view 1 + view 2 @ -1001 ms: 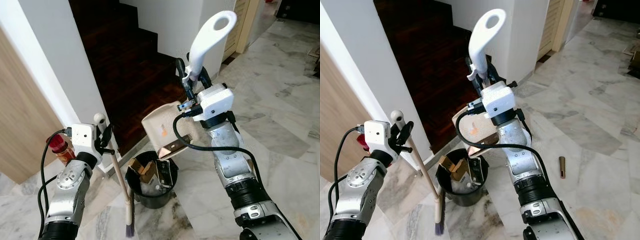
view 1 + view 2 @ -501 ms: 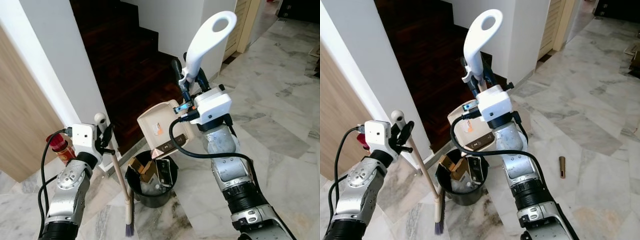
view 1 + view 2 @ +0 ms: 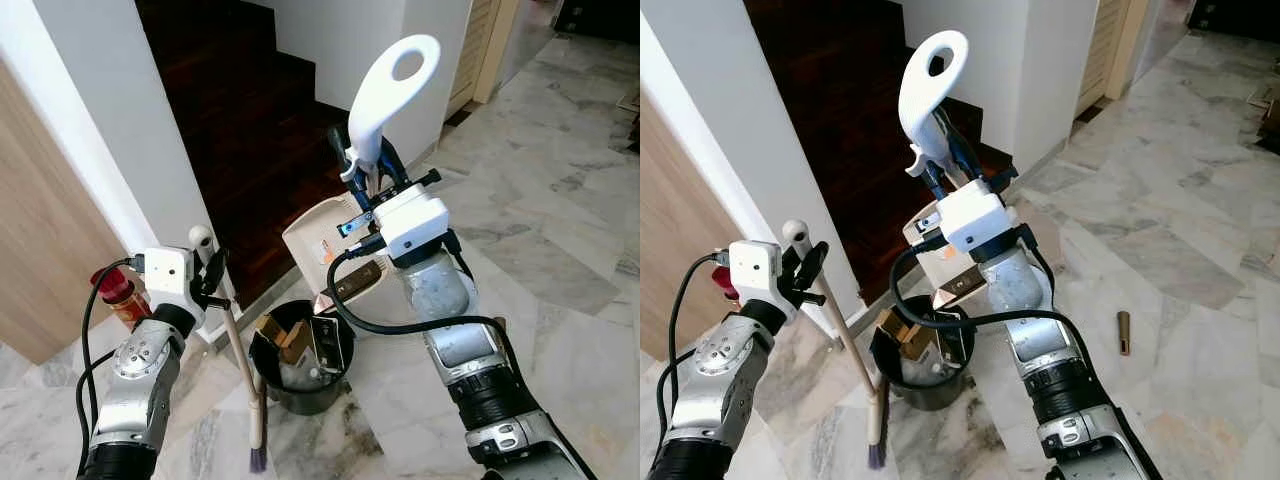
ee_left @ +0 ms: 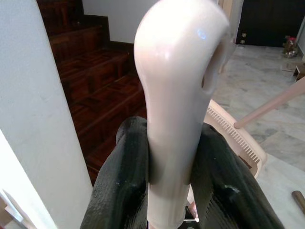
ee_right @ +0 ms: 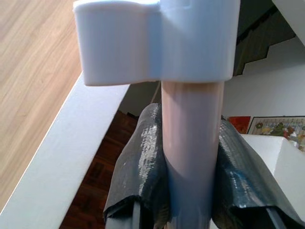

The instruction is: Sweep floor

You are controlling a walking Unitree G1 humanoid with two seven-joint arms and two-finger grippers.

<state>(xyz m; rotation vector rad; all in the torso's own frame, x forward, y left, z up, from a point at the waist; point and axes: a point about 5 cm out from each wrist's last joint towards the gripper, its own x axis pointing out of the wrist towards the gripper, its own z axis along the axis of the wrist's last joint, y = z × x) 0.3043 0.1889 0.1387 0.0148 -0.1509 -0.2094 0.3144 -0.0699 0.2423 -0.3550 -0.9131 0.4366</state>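
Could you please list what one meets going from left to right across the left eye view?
Left tool on the broom → black bin → dustpan → right tool on its white handle.

The dustpan (image 3: 330,250) is smooth cream plastic with a glossy white looped handle (image 3: 385,95). The broom stick (image 3: 240,355) looks like pale glossy plastic. The bin (image 3: 300,385) is glossy black plastic. The floor (image 3: 570,230) is polished veined marble; the stairs (image 3: 250,110) are dark varnished wood.
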